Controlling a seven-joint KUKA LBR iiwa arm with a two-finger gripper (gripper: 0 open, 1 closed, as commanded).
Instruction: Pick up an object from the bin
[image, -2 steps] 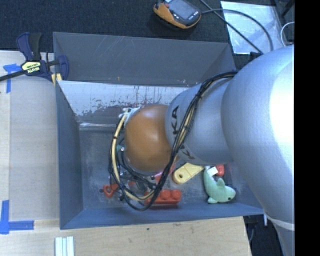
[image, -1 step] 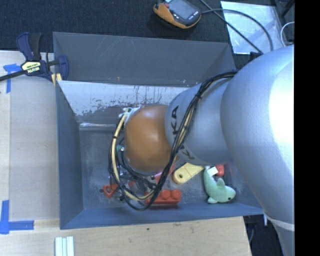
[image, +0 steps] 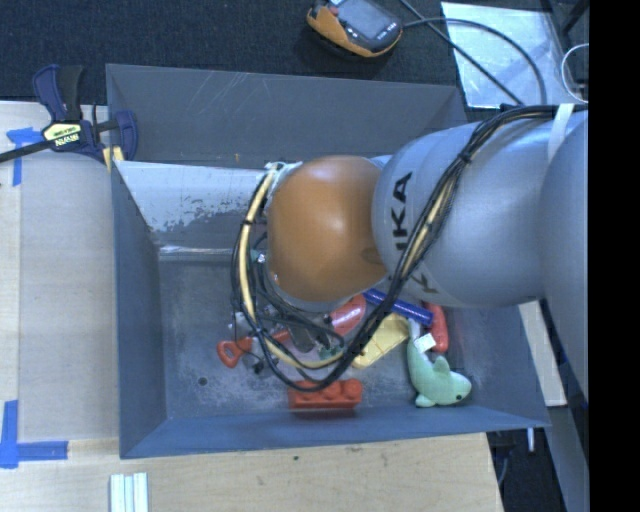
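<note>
Step in hand: the descent to grasp. The gripper (image: 260, 342) is low over the floor of the bin (image: 140, 300), masked by the orange wrist cover (image: 320, 225) and cables, so whether it is apart or together cannot be told. A small orange-red piece (image: 232, 351) lies just beside it on the side away from the arm (judged the likeliest target). A red toy brick (image: 324, 396) lies near it, toward the view's lower edge. The next move calls for closing on the piece, then lifting straight up.

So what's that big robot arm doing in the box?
The robot arm is down inside the grey bin, which holds small toys. Its gripper sits low over the bin floor, beside a small orange piece and just above a red brick. A green toy animal and a yellow piece lie close by. Whether it has grabbed anything can't be seen.
</note>
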